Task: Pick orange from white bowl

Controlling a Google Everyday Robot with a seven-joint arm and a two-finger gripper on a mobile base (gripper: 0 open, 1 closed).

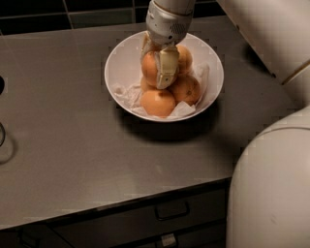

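Nearest the camera, the robot's white body [271, 193] is filling the lower right corner, and the dark drawers [172, 210] are showing under the front edge of the grey desk [72, 145]. Farther back, near the middle of the desk, the white bowl [121, 58] is sitting upright, lined with crumpled paper [127, 94] and holding a small heap of fruit. Two spare oranges [158, 102] are lying at the front and right of the heap, with a third one at the back right.

The orange [150, 67] is resting on top of the heap, left of centre in the bowl. The pincer [156, 72] is reaching straight down into the bowl from above. Its fingers are standing about half open on either side of the orange and appear to be still closing on it, the near finger lying across the fruit's right face and the far one mostly hiding behind its upper left. So the fruit is sitting directly between the fingers rather than off to a side, and I judge that the coming move is calling for the fingers to finish closing on it.

Behind the bowl, dark tiles [97, 14] are running along the wall. No brand, label or readable writing is showing anywhere.
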